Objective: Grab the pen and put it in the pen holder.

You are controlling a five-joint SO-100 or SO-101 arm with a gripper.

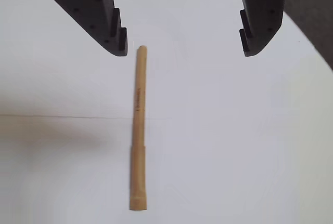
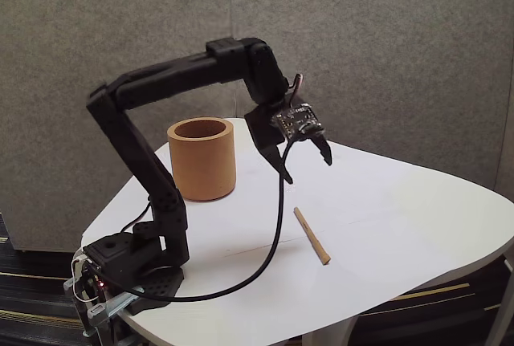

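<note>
1. Two black fingers of the pincer [image 1: 184, 47] are spread wide and hold nothing, likely so the pen can fit between them.
2. Just below them the pen [image 1: 138, 130] lies flat on the white bench [image 2: 401, 217], ready to be picked up.
3. Farther off, the pen holder [image 2: 201, 160] stands upright with its mouth open, waiting for the pen.

Tan pen [image 2: 311, 235] lies flat (uncapped?) well apart from upright brown holder [image 2: 201, 159].
</note>
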